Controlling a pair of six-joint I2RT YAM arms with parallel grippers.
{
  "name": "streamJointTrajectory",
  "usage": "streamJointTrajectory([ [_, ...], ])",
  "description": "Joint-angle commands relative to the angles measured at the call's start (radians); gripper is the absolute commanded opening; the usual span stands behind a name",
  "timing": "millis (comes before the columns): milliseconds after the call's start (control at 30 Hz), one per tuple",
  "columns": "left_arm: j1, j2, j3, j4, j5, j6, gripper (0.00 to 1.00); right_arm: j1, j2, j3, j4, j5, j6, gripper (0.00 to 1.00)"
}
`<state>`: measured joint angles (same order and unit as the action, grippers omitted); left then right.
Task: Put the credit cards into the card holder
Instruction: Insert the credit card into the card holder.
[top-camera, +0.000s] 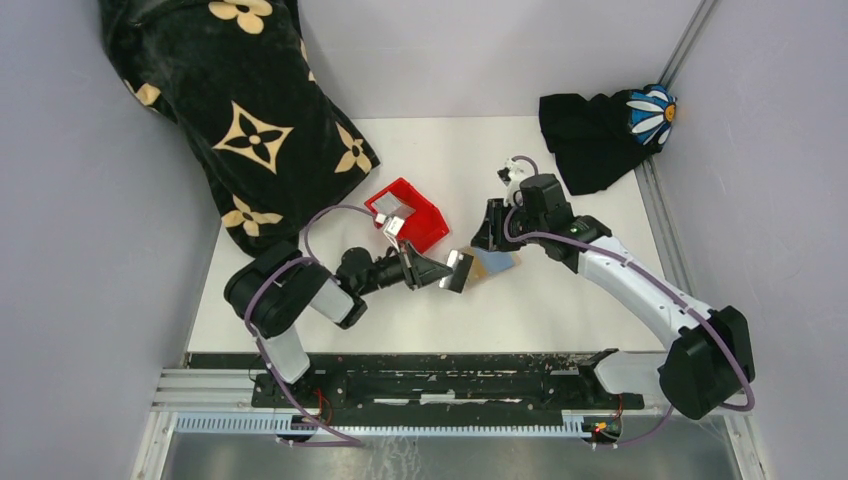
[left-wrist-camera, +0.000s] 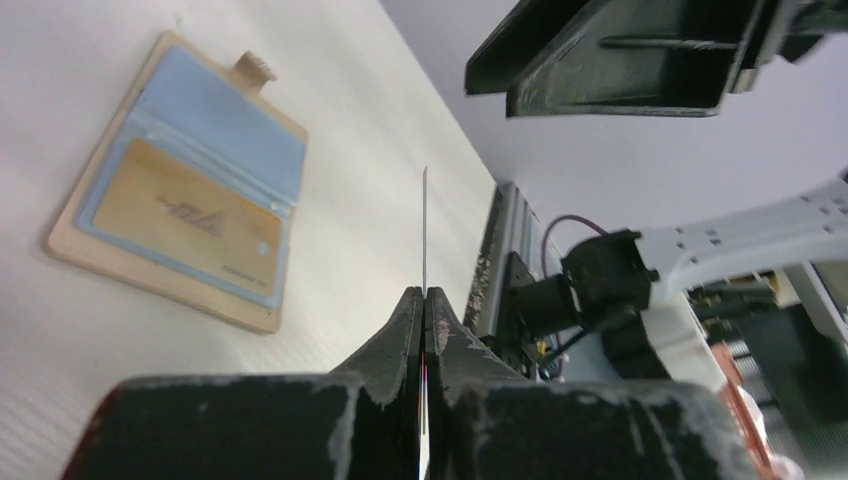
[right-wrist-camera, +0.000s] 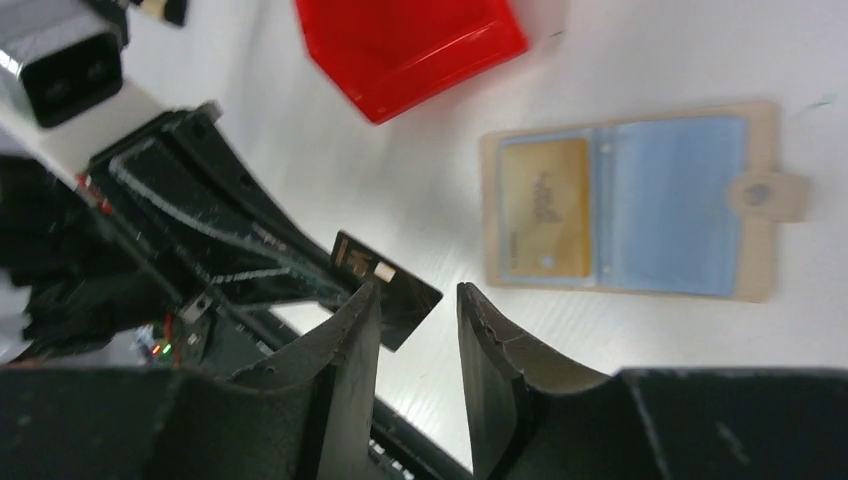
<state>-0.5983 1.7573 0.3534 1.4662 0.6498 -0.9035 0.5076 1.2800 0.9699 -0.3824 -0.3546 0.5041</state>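
Left arm (top-camera: 330, 298) and right arm (top-camera: 630, 285): white link shells, black joint housings. Purple cable (top-camera: 338, 209) loops along each. Jaws black, wedge-shaped, paint scuffed and chipped at edges.

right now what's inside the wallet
A gold card sits in one slot of the open wallet. The other blue pocket looks empty; anything tucked behind the card is hidden.

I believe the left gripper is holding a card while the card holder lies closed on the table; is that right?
Not quite: the card holder lies open, not closed, as the right wrist view shows. The left gripper does hold a card.
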Motion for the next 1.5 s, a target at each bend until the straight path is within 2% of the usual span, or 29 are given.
streamJointTrajectory([
  [0, -0.120, -0.011, 0.036, -0.133, -0.393, -0.042, 0.03, -0.007, 0.009, 0.033, -0.030, 0.299, -0.041, 0.40],
  [100, -0.205, -0.020, 0.112, -0.302, -0.603, -0.078, 0.03, -0.014, 0.083, 0.075, -0.067, 0.412, -0.066, 0.38],
  [233, -0.276, -0.010, 0.172, -0.465, -0.837, -0.204, 0.03, -0.032, 0.210, 0.146, -0.099, 0.518, -0.095, 0.33],
  [467, -0.312, 0.015, 0.240, -0.602, -1.039, -0.401, 0.03, -0.067, 0.372, 0.256, -0.120, 0.614, -0.153, 0.27],
  [800, -0.331, 0.109, 0.353, -0.705, -1.077, -0.537, 0.03, -0.121, 0.523, 0.353, -0.145, 0.635, -0.168, 0.27],
  [1467, -0.356, 0.204, 0.384, -0.658, -1.076, -0.632, 0.03, -0.168, 0.625, 0.370, -0.164, 0.529, -0.117, 0.27],
])
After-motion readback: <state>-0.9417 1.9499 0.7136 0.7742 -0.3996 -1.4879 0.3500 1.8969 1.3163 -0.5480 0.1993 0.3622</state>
